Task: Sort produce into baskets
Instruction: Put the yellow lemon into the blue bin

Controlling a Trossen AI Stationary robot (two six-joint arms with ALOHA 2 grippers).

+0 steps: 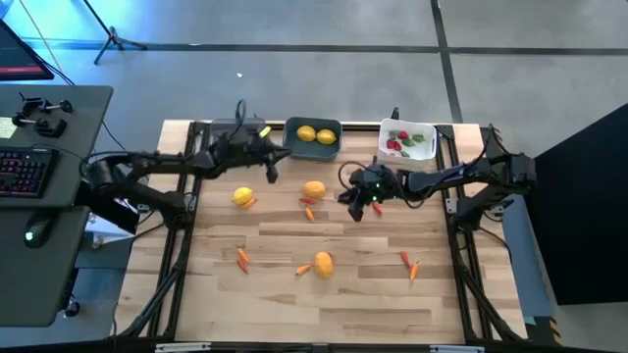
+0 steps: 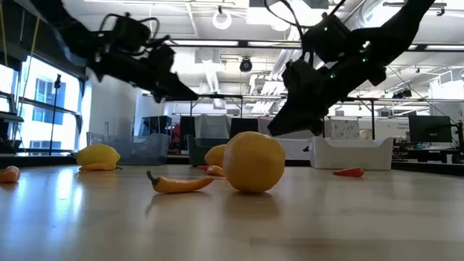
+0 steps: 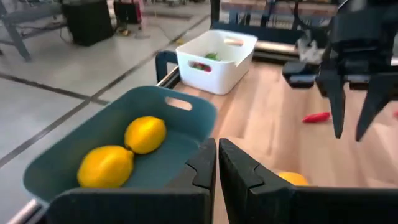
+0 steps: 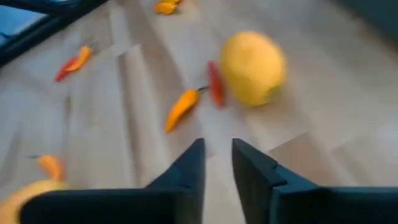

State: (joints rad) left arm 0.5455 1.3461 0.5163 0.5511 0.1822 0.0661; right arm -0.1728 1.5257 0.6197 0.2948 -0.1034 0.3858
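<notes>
Two tools over the worktop (image 1: 294, 294)
Left tool (image 3: 217, 163) pressed together beside the teal basket (image 1: 313, 137); right tool (image 4: 217, 163) slightly spread, empty, above scattered produce.

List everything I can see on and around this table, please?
Lemons in teal basket: two, yellow, far edge.
Loose lemons: three, yellow-orange, mid-table.
Chili peppers: several, orange and red, scattered, e.g..
White basket: one, holding red and green bits, far right.
Desk with keyboard: left of table.
Left gripper: shut, near teal basket.
Right gripper: slightly open, above mid-table.
</notes>
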